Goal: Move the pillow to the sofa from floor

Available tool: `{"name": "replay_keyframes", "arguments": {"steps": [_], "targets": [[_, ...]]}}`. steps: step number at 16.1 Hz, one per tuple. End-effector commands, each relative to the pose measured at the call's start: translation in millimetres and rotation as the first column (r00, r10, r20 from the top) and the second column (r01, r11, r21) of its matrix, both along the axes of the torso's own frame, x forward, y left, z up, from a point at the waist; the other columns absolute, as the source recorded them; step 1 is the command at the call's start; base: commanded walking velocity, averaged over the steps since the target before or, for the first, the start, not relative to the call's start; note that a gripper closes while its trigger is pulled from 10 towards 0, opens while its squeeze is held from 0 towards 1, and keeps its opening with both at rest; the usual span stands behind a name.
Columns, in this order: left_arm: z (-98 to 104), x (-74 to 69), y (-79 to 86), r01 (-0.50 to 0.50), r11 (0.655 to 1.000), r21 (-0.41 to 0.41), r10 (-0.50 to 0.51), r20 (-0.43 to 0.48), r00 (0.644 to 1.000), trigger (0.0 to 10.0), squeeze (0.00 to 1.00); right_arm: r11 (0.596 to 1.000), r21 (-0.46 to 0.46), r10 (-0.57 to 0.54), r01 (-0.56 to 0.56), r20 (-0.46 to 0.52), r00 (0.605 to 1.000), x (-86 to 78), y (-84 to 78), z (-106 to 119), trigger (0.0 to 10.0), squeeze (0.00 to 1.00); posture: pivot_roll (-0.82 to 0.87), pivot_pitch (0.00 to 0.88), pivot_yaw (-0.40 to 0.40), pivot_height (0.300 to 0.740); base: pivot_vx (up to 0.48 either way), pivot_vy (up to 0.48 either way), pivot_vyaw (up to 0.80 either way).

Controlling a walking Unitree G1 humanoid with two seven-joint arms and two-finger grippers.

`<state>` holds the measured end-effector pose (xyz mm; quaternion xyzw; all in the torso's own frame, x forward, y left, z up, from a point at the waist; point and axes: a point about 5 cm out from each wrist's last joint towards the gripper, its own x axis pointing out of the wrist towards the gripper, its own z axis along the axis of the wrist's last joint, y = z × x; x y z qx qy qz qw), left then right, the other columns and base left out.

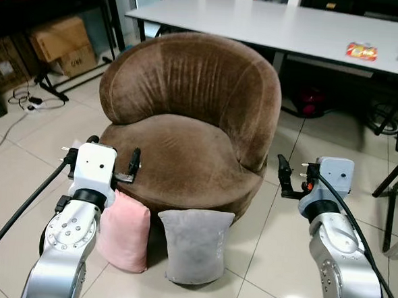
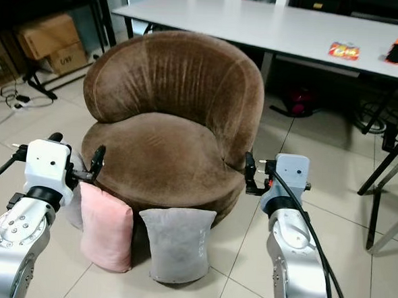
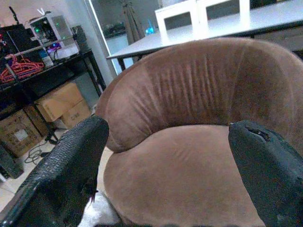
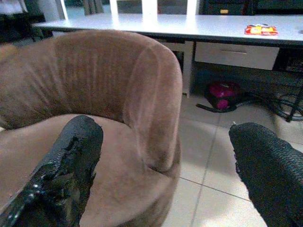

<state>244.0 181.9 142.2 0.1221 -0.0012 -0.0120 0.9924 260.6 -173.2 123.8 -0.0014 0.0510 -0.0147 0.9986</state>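
Both end effectors, left (image 1: 102,162) and right (image 1: 293,176), hover spread apart, empty, beside the sofa (image 1: 187,121). Risk: pink pillow (image 1: 124,231) and grey pillow (image 1: 194,244) stand close together on the floor (image 1: 273,261); grabbing one may topple the other.

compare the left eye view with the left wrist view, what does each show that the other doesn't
Left eye alone: the pink pillow and grey pillow standing on the floor against the chair's front, the right gripper beside the chair, and a red packet on the table.
Left wrist alone: computer equipment with green lights on a dark shelf.
Both: the brown chair, the white table, cardboard boxes, and the left gripper, open.
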Motion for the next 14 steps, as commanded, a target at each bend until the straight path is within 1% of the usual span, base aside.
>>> {"name": "replay_keyframes", "arguments": {"steps": [1, 2, 3, 4, 5, 6, 8, 9, 10, 14], "targets": [[1.4, -2.3, 7.3, -0.028, 1.0, 0.0, 0.028, 0.01, 1.0, 10.0, 0.04, 0.999, 0.009, 0.036, -0.036, 0.009, 0.999, 0.5, 6.2, 3.7, 10.0, 1.0, -0.14, 0.0, 0.026, 0.74, 0.0, 0.0, 0.0], [1.3, -2.7, 6.9, -0.026, 1.0, -0.003, 0.026, 0.012, 1.0, 10.0, 0.05, 0.999, -0.01, 0.049, -0.049, -0.001, 0.999, 0.8, 6.6, 3.3, 10.0, 1.0, -0.14, 0.0, 0.024, 0.74, 0.304, 0.0, 0.8], [1.3, -2.7, 6.9, -0.02, 1.0, -0.008, 0.02, 0.013, 1.0, 10.0, 0.07, 0.998, -0.015, 0.065, -0.065, 0.01, 0.998, 1.2, 8.5, 4.8, 10.0, 1.0, -0.14, 0.0, 0.023, 0.74, 0.341, 0.0, 0.8], [1.4, -2.4, 6.8, -0.019, 1.0, -0.011, 0.019, 0.014, 1.0, 10.0, 0.06, 0.998, -0.043, 0.054, -0.053, 0.021, 0.998, 1.9, 8.2, 5.8, 10.0, 1.0, -0.14, 0.0, 0.022, 0.74, 0.368, 0.0, 0.8], [1.6, -2.2, 7.1, -0.021, 1.0, -0.01, 0.021, 0.015, 1.0, 10.0, 0.05, 0.997, -0.043, 0.061, -0.06, 0.03, 0.998, 2.4, 8.4, 6.8, 10.0, 1.0, -0.13, 0.0, 0.021, 0.74, 0.364, 0.0, 0.8], [1.6, -2.0, 7.6, -0.023, 1.0, -0.01, 0.024, 0.016, 1.0, 10.0, 0.04, 0.997, -0.047, 0.064, -0.062, 0.036, 0.997, 2.8, 7.6, 8.0, 10.0, 1.0, -0.13, 0.0, 0.02, 0.74, 0.364, 0.0, 0.0], [1.7, -1.5, 8.6, -0.027, 1.0, -0.01, 0.027, 0.017, 0.999, 10.0, 0.04, 0.999, -0.038, 0.03, -0.029, 0.038, 0.999, 4.0, 3.1, 8.5, 10.0, 1.0, -0.13, 0.0, 0.021, 0.74, 0.368, 0.0, 0.0], [2.0, -0.9, 9.3, -0.028, 1.0, -0.009, 0.028, 0.018, 0.999, 10.0, 0.04, 0.999, -0.031, -0.006, 0.007, 0.036, 0.999, 4.9, -0.5, 9.1, 10.0, 1.0, -0.14, 0.0, 0.021, 0.74, 0.368, 0.0, 0.0], [2.5, -0.2, 10.0, -0.029, 1.0, -0.009, 0.029, 0.019, 0.999, 10.0, 0.04, 1.0, -0.015, -0.009, 0.009, 0.005, 1.0, 6.0, -0.4, 7.5, 10.0, 1.0, -0.14, 0.0, 0.021, 0.74, 0.364, 0.0, 0.0], [3.3, 2.2, 11.3, -0.029, 1.0, -0.004, 0.029, 0.02, 0.999, 10.0, 0.04, 0.998, -0.055, -0.01, 0.012, 0.036, 0.999, 7.5, 3.0, 7.9, 10.0, 1.0, -0.13, 0.0, 0.02, 0.74, 0.367, 0.0, 0.0]]}}
